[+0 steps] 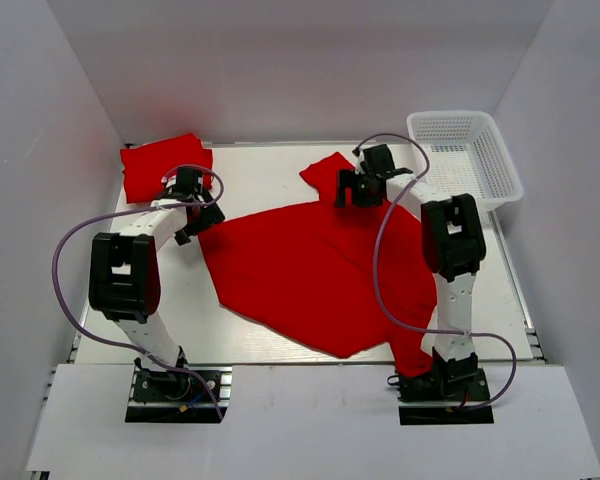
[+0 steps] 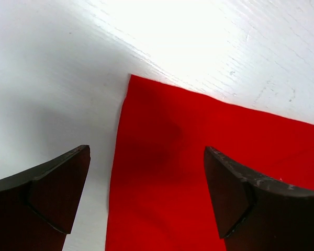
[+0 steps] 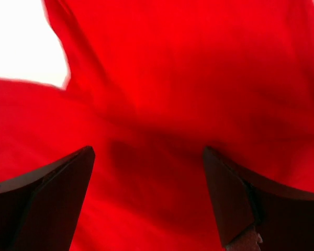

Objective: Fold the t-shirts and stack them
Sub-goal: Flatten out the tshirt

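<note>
Across the middle of the overhead frame I have the unfolded t-shirt (image 1: 310, 270) spread flat, a wide red sheet running from centre-left to the lower right, where its edge slips under my right arm. One sleeve points toward the upper centre. My right gripper (image 1: 352, 192) hangs over the spot where that sleeve joins the body. On its wrist camera the fingers (image 3: 47, 198) stand wide apart with nothing clamped between them. Wrinkled red cloth fills nearly the whole view, with only a bright patch of table (image 3: 21, 42) in the upper left. I cannot tell whether the tips touch the fabric.

My left gripper (image 1: 192, 225) sits at the shirt's leftmost corner, jaws spread wide and holding nothing. In the left wrist view that corner (image 2: 199, 172) comes to a point in the upper middle of the frame. Its left hem falls between the two fingers, nearer the left one, with bare white table to the left and above.

A folded t-shirt (image 1: 155, 165) lies at the upper left of the overhead frame, just beyond my left wrist and apart from the spread one.

The table (image 1: 270, 170) is white and slightly scuffed, closed in by plain white walls (image 1: 300, 60). A white mesh basket (image 1: 505, 170) sits at the upper right corner, near the right arm. Purple cables (image 1: 65, 270) loop off both arms.
</note>
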{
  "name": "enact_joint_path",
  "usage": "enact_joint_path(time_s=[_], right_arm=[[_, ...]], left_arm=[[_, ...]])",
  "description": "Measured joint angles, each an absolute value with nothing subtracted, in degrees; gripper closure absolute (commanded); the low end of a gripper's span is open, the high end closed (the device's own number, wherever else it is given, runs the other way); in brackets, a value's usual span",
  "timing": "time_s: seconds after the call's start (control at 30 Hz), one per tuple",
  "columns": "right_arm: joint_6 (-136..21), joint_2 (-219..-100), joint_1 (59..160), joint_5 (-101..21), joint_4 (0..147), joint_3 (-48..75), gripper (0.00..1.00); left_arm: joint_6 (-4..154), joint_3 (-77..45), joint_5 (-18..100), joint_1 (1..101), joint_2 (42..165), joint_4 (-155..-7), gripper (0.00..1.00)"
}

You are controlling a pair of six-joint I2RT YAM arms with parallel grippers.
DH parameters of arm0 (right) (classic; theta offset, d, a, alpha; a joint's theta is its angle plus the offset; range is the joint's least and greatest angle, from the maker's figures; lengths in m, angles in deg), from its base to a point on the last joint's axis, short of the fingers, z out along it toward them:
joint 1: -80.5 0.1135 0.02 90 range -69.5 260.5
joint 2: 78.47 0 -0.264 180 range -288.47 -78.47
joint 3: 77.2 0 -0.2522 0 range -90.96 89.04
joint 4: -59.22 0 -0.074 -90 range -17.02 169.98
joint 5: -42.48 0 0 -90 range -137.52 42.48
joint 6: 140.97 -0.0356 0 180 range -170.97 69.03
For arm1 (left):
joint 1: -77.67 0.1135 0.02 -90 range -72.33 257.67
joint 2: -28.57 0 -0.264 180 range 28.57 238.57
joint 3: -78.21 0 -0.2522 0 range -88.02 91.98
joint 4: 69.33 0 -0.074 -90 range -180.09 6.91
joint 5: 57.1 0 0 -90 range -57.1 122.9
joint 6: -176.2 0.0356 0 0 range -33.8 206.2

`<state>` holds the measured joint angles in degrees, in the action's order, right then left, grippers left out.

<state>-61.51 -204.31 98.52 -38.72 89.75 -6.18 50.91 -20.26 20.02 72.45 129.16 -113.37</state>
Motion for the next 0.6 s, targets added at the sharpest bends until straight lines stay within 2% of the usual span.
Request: enact_joint_path(time_s=[0.17, 0.43, 0.6], right_arm=[[-63.39, -198.36, 98.50, -40.31, 86.61, 4.13, 0.10], [-68.18, -177.95, 98.52, -47.16, 82.36, 32.04, 0.10], [-68.73, -173.51, 98.52, -47.81, 84.40, 36.39, 0.10]], left_arm=[[51.74, -21.94, 20.85, 72.39, 128.92, -111.16, 0.01], [52.49, -22.79, 23.10, 72.39, 128.90, -108.47, 0.01], [54.19, -23.80, 26.38, 72.06, 129.05, -104.04, 0.01]])
